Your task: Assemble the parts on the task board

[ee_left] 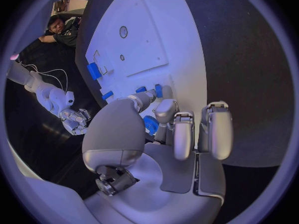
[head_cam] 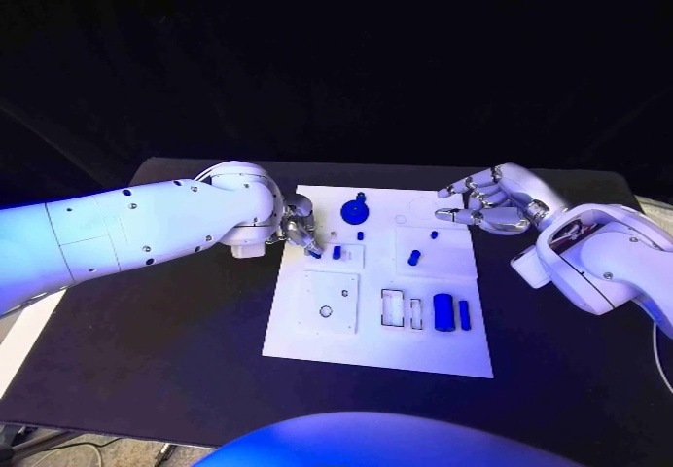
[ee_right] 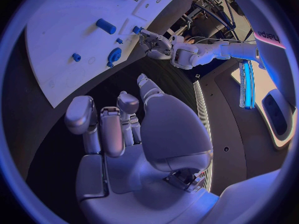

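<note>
Black table (head_cam: 168,350) | left hand (head_cam: 298,230) pinches small blue part (head_cam: 336,252) | right hand (head_cam: 491,199) spread, holding nothing

Dim scene under blue-violet light; the white task board (head_cam: 378,331) glares brightly against the black table (head_cam: 168,360). Wrist views bend straight edges.

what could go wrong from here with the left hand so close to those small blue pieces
The left hand has its fingertips right at a small blue part on the task board; a loose pinch might tip or drop it. The round blue part sits close by and could get nudged. The right hand hovers apart at the board's far corner.
</note>
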`<control>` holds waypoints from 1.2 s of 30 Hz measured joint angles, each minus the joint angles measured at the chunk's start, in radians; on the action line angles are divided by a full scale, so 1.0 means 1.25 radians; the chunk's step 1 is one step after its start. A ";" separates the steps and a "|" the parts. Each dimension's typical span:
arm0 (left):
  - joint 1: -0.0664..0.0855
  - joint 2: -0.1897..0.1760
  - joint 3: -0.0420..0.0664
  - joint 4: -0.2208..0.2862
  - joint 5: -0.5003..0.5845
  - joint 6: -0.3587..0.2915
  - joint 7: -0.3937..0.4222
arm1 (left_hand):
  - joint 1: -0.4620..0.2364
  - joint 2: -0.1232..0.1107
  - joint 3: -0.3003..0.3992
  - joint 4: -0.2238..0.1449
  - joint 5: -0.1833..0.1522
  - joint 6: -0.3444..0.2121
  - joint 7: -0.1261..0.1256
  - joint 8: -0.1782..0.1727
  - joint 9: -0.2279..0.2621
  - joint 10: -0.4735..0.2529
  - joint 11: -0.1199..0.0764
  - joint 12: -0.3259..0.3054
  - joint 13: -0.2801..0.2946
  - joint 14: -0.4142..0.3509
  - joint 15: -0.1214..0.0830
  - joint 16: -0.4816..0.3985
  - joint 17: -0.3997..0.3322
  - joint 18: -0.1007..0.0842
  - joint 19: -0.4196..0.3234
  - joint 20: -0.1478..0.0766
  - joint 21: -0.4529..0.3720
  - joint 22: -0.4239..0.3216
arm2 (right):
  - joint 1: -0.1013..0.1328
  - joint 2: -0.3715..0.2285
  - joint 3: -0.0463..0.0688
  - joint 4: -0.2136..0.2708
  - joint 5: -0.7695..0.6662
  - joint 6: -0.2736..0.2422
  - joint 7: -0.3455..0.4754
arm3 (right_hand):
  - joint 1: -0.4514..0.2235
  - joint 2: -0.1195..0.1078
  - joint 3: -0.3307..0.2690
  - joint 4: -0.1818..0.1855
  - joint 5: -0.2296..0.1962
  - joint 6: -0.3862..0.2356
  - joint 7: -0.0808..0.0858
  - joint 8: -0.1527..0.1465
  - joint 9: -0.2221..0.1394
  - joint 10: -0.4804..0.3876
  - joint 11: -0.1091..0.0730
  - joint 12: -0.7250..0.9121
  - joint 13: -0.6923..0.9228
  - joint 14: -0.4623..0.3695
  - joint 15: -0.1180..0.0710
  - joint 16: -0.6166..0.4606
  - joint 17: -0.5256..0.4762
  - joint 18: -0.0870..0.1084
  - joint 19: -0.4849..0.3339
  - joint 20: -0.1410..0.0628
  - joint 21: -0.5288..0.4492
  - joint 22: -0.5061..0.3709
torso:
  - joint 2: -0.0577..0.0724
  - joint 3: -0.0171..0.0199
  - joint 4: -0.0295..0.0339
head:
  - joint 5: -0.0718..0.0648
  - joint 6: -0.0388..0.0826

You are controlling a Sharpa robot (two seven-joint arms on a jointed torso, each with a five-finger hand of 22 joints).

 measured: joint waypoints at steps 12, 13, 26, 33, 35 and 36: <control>0.003 0.016 0.001 -0.013 0.024 0.008 -0.036 | -0.022 0.012 0.010 0.006 -0.002 0.003 0.000 0.002 0.001 0.000 0.000 -0.006 -0.006 0.000 0.000 0.000 0.000 0.000 0.000 0.000 0.000 0.000 | 0.000 0.000 0.000 0.002 0.000 0.000 0.000 | 0.003 0.003 -0.002 -0.002 0.000 0.000 0.000 0.000 0.000 0.000 0.000 0.000 0.000 0.000 0.000 0.000 0.000 0.000 0.000 0.000 0.000 0.000 | -0.001 0.0006 -0.0004 | 0.000 0.000; 0.003 0.017 0.001 -0.015 0.025 0.010 -0.038 | -0.026 0.013 0.011 0.005 -0.002 0.003 0.000 0.002 0.001 0.000 0.000 -0.006 -0.006 0.000 0.000 0.000 0.000 0.000 0.000 0.000 0.000 0.000 | 0.000 0.000 0.000 0.002 0.000 0.000 0.000 | 0.003 0.003 -0.002 -0.002 0.000 0.000 0.000 0.000 0.000 0.000 0.000 0.000 0.000 0.000 0.000 0.000 0.000 0.000 0.000 0.000 0.000 0.000 | -0.001 0.0006 -0.0005 | 0.000 0.000; 0.007 0.031 0.003 -0.027 0.029 0.036 -0.055 | -0.056 0.013 0.031 -0.016 -0.002 0.013 -0.004 0.005 0.002 0.009 -0.009 0.001 0.005 0.003 -0.003 0.000 0.000 0.000 0.000 0.000 0.000 0.000 | 0.000 -0.002 0.000 0.003 0.000 0.000 0.001 | 0.005 0.005 -0.002 -0.002 0.000 0.000 0.000 0.000 0.000 0.000 0.000 0.000 0.000 0.000 0.000 0.000 0.000 0.000 0.000 0.000 0.000 0.000 | 0.000 0.0004 -0.0005 | -0.004 -0.002; 0.007 0.035 0.003 -0.031 0.029 0.033 -0.057 | -0.082 0.018 0.052 -0.036 -0.005 0.026 -0.006 0.005 0.000 0.024 -0.013 0.013 0.022 0.000 -0.006 0.000 0.000 0.000 -0.003 -0.003 0.005 0.000 | 0.000 -0.003 0.000 0.004 0.000 0.000 0.001 | 0.005 0.005 -0.002 -0.002 0.000 0.000 0.000 0.000 0.000 0.000 0.000 0.000 0.000 0.000 0.000 0.000 0.000 0.000 0.000 0.000 0.000 0.000 | 0.000 0.0003 -0.0003 | -0.006 -0.003; 0.007 0.036 0.003 -0.032 0.028 0.031 -0.057 | -0.092 0.018 0.057 -0.042 -0.003 0.027 -0.007 0.006 0.000 0.027 -0.016 0.014 0.024 0.000 -0.006 0.000 0.000 0.000 -0.001 -0.005 0.005 0.000 | 0.000 -0.003 0.000 0.004 0.000 0.000 0.001 | 0.005 0.005 -0.002 -0.002 0.000 0.000 0.000 0.000 0.000 0.000 0.000 0.000 0.000 0.000 0.000 0.000 0.000 0.000 0.000 0.000 -0.003 -0.001 | 0.000 0.0003 -0.0002 | -0.007 -0.003; 0.007 0.036 0.003 -0.032 0.028 0.030 -0.058 | -0.095 0.016 0.062 -0.044 -0.002 0.028 -0.006 0.006 0.000 0.029 -0.017 0.017 0.026 0.003 -0.008 0.000 0.000 0.000 0.000 -0.006 0.007 0.000 | 0.000 -0.003 0.000 0.005 0.000 0.000 0.001 | 0.005 0.005 -0.002 -0.002 0.000 0.000 0.000 0.000 0.000 0.000 0.000 0.000 -0.001 0.000 0.000 0.000 0.000 0.000 0.000 0.000 -0.003 -0.002 | 0.000 0.0003 -0.0002 | -0.007 -0.003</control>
